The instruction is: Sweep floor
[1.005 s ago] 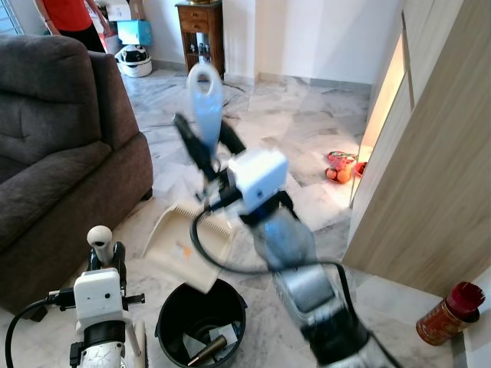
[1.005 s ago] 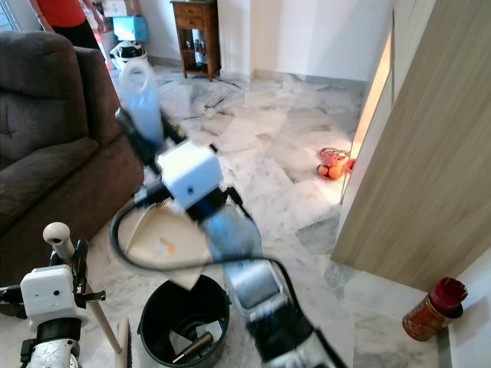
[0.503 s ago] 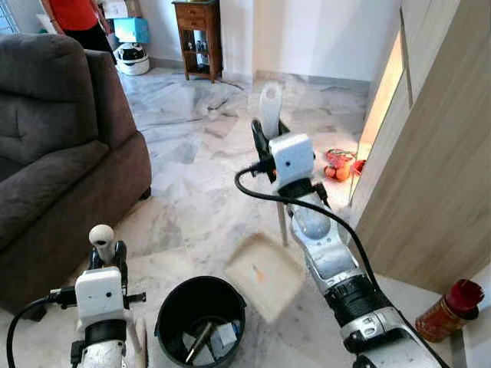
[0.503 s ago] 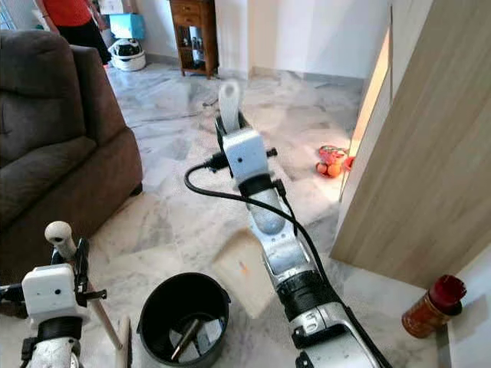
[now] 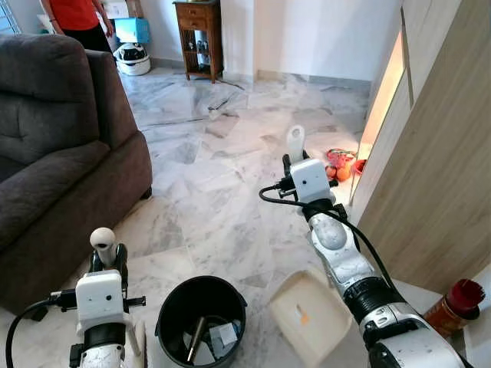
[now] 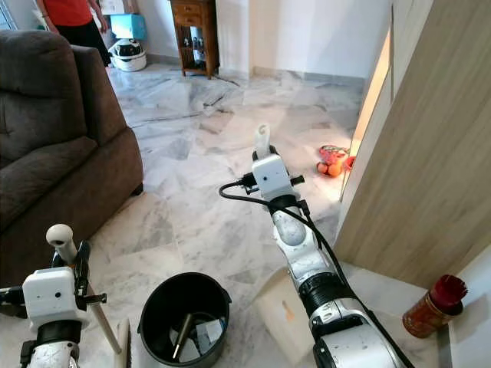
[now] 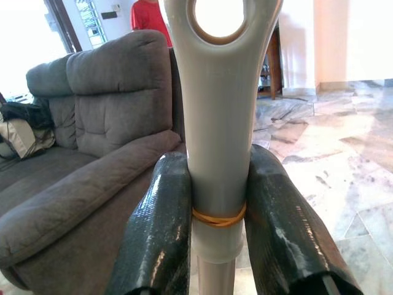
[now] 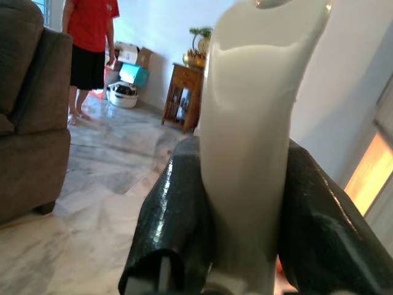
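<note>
Silver arms, white wrist boxes, black cables, 2 black fingers (image 7: 156, 233) each.

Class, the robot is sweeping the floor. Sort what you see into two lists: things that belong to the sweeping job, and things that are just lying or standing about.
Belongs to the job:
- broom handle, held by the left gripper
- dustpan, its handle in the right gripper
- black bin with rubbish inside

Just about:
- sofa
- oranges in a red bag on the floor
- red-lidded jar
- wooden side table
</note>
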You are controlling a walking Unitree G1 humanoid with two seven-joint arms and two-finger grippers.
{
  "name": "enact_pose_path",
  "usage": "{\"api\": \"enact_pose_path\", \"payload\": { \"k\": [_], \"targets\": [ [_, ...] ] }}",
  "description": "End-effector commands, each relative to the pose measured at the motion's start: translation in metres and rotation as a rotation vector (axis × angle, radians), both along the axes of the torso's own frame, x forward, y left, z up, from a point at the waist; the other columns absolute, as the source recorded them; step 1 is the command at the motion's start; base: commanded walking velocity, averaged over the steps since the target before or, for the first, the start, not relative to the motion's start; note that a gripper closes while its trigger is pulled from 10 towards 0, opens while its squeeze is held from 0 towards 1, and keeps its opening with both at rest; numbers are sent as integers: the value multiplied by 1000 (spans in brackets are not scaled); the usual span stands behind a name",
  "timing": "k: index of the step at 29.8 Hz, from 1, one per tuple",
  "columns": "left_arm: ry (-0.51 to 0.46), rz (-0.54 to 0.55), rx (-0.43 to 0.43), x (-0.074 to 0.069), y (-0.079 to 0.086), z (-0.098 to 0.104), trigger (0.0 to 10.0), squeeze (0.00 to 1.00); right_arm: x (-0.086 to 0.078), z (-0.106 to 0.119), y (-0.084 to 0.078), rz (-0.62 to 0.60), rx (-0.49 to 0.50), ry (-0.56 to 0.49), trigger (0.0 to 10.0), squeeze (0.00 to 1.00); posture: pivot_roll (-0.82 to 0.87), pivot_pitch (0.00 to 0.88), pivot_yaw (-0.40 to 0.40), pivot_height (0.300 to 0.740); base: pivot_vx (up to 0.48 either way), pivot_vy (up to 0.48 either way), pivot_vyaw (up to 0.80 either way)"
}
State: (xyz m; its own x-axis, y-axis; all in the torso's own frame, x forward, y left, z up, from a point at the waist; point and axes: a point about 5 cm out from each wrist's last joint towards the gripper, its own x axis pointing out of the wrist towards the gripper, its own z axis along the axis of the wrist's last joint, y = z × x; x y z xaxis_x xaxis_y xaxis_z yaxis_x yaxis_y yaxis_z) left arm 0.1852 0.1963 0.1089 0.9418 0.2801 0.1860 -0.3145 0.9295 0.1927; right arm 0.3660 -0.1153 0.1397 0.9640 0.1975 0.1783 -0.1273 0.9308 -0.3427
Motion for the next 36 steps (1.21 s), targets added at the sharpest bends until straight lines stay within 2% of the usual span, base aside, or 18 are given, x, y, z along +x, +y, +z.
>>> {"api": "enact_pose_path", "payload": {
  "k": [1, 6, 10, 21, 25, 31, 36],
  "targets": [
    [-44, -7, 18, -1, 0, 9, 10000, 0, -1, 6, -1, 34, 23, -30, 10000, 0, 23, 0, 60, 740, 0, 0, 0],
    [-36, -9, 22, -4, 0, 9, 10000, 0, -11, 1, -1, 129, 31, -38, 10000, 0, 18, 0, 58, 740, 0, 0, 0],
    [-28, -12, 22, -8, 0, 9, 10000, 0, -16, -2, -11, 121, 139, -5, 10000, 0, 10, 0, 59, 740, 0, 0, 0],
    [-10, -22, 18, -14, -3, 8, 10000, 0, -32, -1, -27, 154, 125, -22, 10000, 0, -16, 0, 69, 740, 0, 0, 0],
    [3, -29, 16, -16, -6, 6, 10000, 0, -46, -8, -32, 166, 92, -15, 10000, 0, -20, 0, 70, 740, 0, 0, 0],
    [15, -9, 14, -25, -5, 6, 10000, 0, -53, -13, -43, 129, 121, 1, 10000, 0, -21, 0, 79, 740, 0, 0, 0],
    [26, -2, 7, -29, -4, 4, 10000, 0, -53, -12, -38, 131, 155, 10, 10000, 0, -5, 0, 82, 740, 0, 0, 0]
  ]
}}
